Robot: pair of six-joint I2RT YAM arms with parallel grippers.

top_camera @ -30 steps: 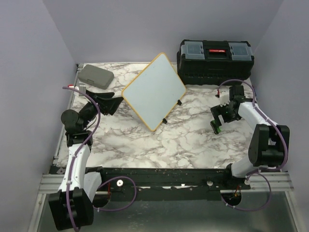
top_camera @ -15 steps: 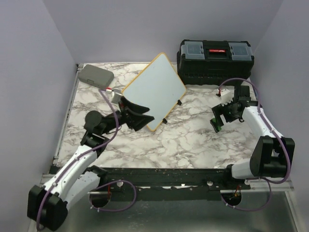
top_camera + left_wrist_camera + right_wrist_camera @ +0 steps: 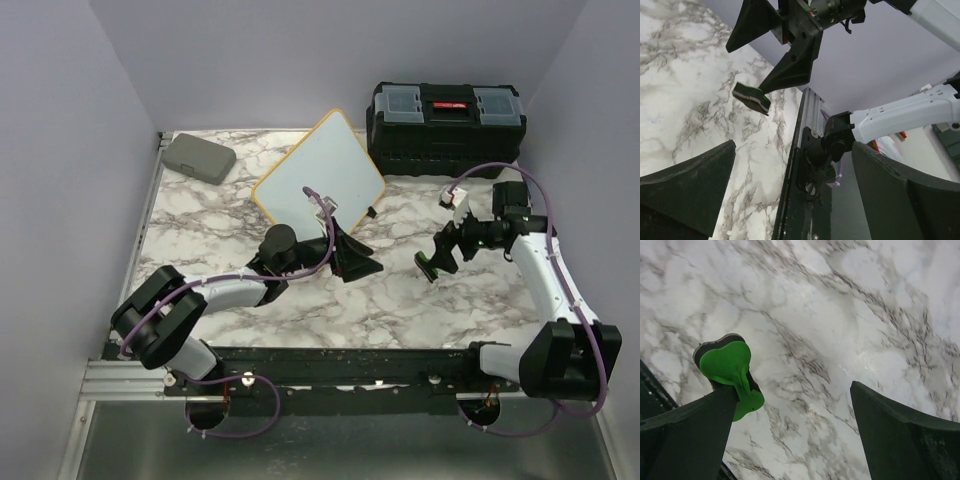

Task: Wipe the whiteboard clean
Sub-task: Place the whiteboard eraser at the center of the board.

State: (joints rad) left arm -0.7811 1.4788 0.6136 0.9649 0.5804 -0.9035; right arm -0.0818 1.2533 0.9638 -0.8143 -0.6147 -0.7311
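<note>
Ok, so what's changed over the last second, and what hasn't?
The left gripper swung from the whiteboard's left side across its near corner toward the middle, jaws open, facing the right gripper. The right gripper rose and eased slightly left, green eraser at one fingertip, jaws wide. Nothing was grasped or released. Whiteboard, toolbox and grey case stayed put.
</note>
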